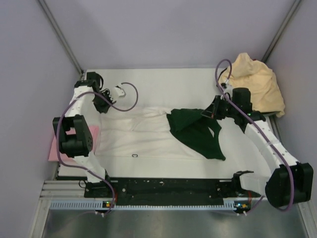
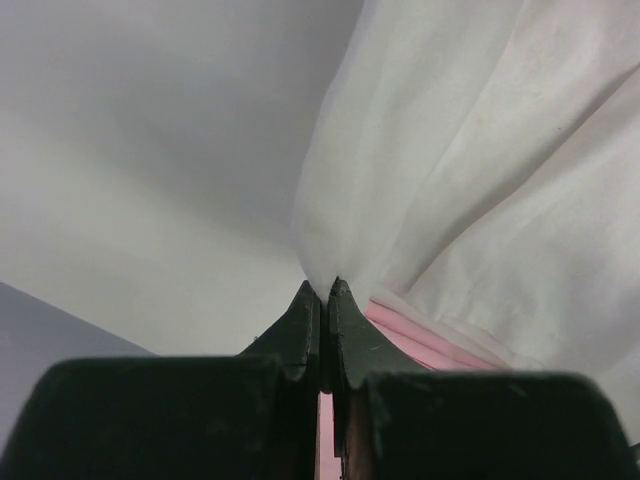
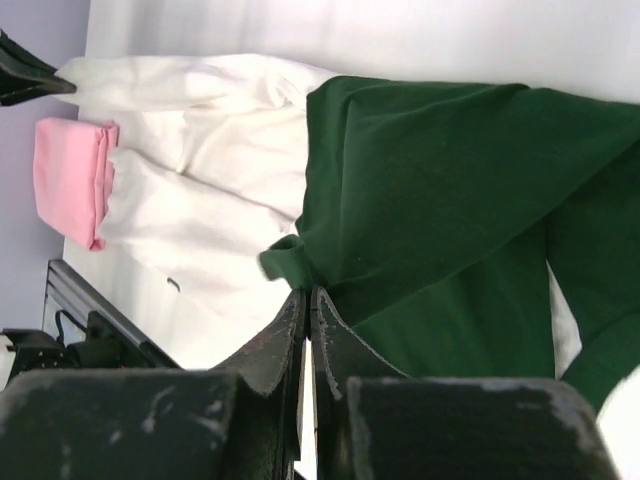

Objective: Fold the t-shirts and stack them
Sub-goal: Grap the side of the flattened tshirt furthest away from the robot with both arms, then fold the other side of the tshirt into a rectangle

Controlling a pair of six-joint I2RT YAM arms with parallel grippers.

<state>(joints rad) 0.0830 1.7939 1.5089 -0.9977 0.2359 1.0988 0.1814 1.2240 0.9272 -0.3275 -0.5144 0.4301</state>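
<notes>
A white t-shirt (image 1: 133, 135) lies spread across the middle of the table, with dark green cloth (image 1: 195, 133) over its right part. My left gripper (image 1: 102, 106) is shut on the white shirt's far left corner (image 2: 322, 288) and lifts it. My right gripper (image 1: 209, 113) is shut on an edge of the green cloth (image 3: 308, 292). In the right wrist view the green cloth (image 3: 430, 190) lies over the white shirt (image 3: 210, 200). A folded pink t-shirt (image 1: 53, 147) lies at the table's left edge and also shows in both wrist views (image 2: 425, 347) (image 3: 68, 180). A pale yellow-tan t-shirt (image 1: 256, 82) is bunched at the back right.
Grey walls close in the table on the left, back and right. A black rail (image 1: 163, 191) with the arm bases runs along the near edge. A small dark mark (image 1: 134, 156) sits on the white shirt's near hem.
</notes>
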